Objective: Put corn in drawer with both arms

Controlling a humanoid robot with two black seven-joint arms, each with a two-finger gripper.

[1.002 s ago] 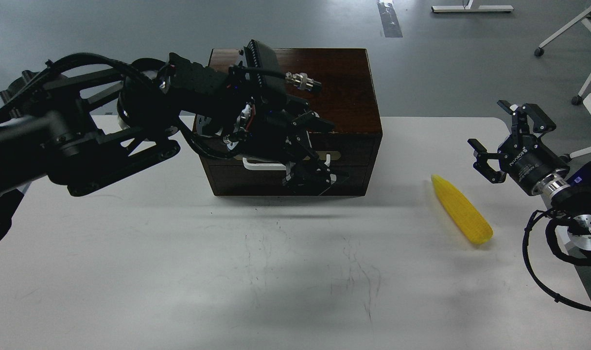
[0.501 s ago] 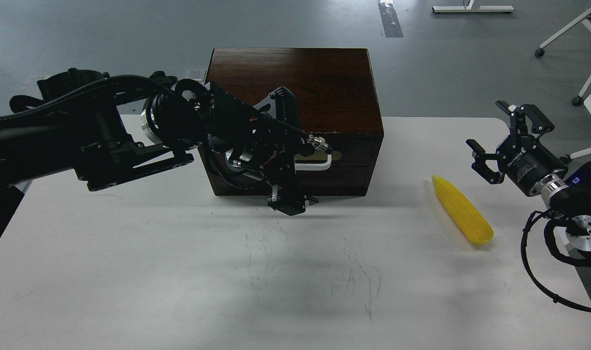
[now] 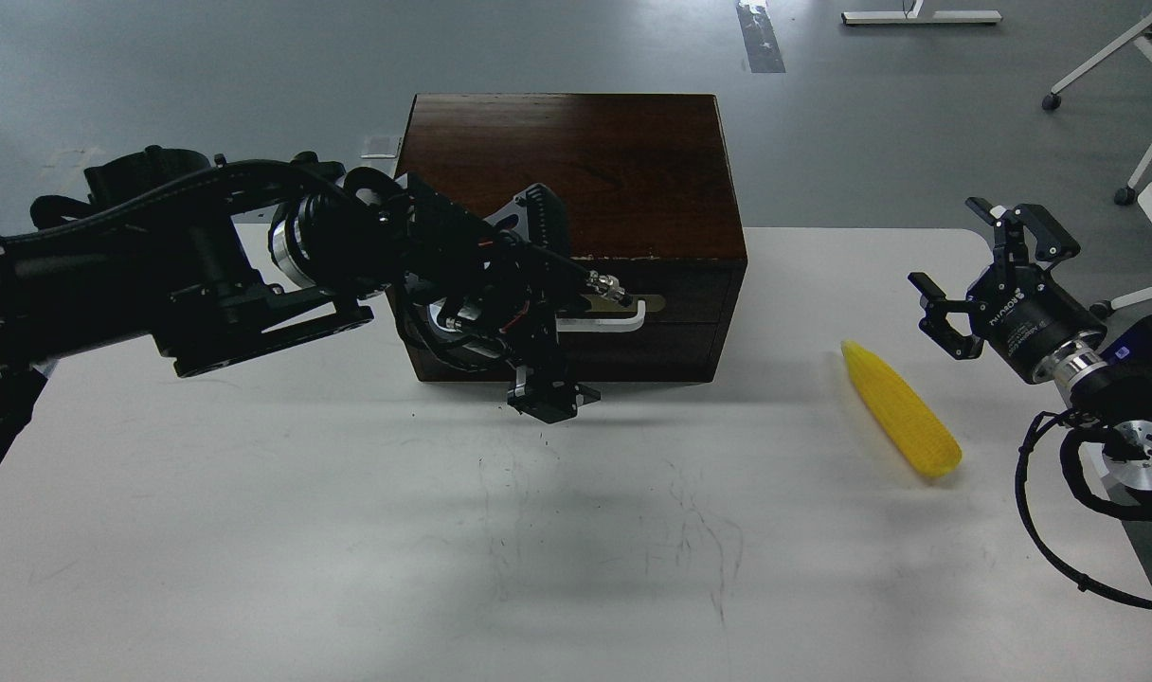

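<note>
Closed drawer, corn lying out on the table

The black left gripper (image 3: 545, 398) hangs before the dark wooden box's shut drawer (image 3: 633, 341), below its white bar handle (image 3: 600, 322); whether its fingers are apart I cannot tell. Bare white table (image 3: 443, 549) lies in front. The tapered bright yellow corn cob (image 3: 901, 409) rests rightward, near the right gripper (image 3: 974, 275), fingers spread and empty.

Black left arm's two-fingered gripper (image 3: 545, 398) dropped from in front of dark brown wooden box's (image 3: 576, 161) top to below white bar handle (image 3: 603, 318), fingertips now pointing down just before box's lower front edge, nearer bench's near edge. Wrist rolled over. Since half a second ago, shifted slightly toward bench's left edge. Box top now mostly uncovered.
</note>
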